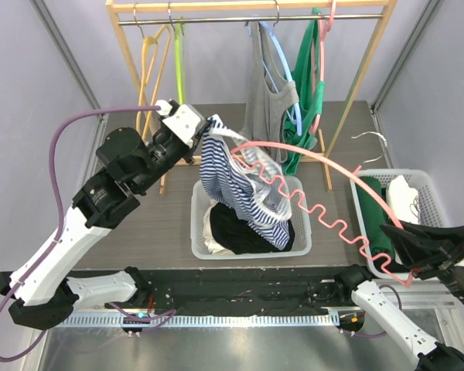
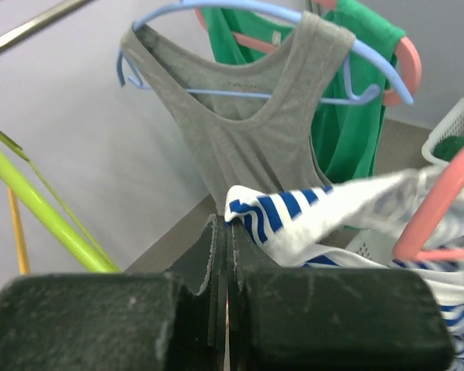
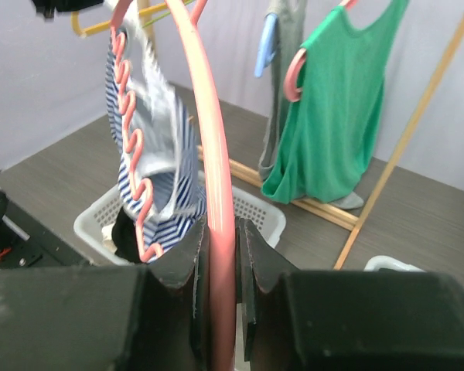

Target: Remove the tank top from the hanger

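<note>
The blue-and-white striped tank top hangs over the white basket, still threaded on the pink hanger with its wavy bar. My left gripper is shut on the top's upper edge and holds it up at the left; in the left wrist view the striped cloth comes out of the closed jaws. My right gripper is shut on the hanger's curved arm at lower right. In the right wrist view the pink hanger runs up between the fingers, with the striped top draped on its far end.
A white basket with dark and white clothes sits under the top. A second basket with green and white clothes stands at right. The wooden rack behind holds a grey tank top, a green top and empty hangers.
</note>
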Available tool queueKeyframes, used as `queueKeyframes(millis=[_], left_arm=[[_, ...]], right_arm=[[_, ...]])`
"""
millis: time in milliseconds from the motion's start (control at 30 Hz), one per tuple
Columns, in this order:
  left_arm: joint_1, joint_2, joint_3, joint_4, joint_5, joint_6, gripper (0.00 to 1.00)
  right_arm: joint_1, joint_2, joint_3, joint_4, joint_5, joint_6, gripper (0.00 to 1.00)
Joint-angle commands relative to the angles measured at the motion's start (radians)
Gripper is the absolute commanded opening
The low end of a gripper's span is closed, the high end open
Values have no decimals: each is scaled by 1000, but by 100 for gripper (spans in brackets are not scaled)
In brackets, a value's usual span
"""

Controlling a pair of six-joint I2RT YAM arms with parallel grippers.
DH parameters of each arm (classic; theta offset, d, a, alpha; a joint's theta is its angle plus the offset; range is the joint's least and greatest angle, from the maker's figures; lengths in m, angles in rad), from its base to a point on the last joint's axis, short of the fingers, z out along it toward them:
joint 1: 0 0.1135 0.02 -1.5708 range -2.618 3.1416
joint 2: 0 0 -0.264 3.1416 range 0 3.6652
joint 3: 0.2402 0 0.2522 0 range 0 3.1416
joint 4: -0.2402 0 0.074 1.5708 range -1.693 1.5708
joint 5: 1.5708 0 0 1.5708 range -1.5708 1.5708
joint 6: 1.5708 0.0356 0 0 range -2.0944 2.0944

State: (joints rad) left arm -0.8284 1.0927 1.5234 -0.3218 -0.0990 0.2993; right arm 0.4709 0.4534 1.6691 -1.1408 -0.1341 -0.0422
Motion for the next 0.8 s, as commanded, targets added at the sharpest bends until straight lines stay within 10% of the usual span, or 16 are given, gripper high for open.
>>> queueKeyframes(millis=[0,533,767], left_arm=[[8,-40,-52,20,74,-23,0],[-84,45,27,-86,213,-6,0],[-216,55,-195,-160,151,130,0]], right_arm=[[2,-9,58,36,175,21,1],[2,33,-19,203,274,39,1],[0,136,-3,185,266,80,1]])
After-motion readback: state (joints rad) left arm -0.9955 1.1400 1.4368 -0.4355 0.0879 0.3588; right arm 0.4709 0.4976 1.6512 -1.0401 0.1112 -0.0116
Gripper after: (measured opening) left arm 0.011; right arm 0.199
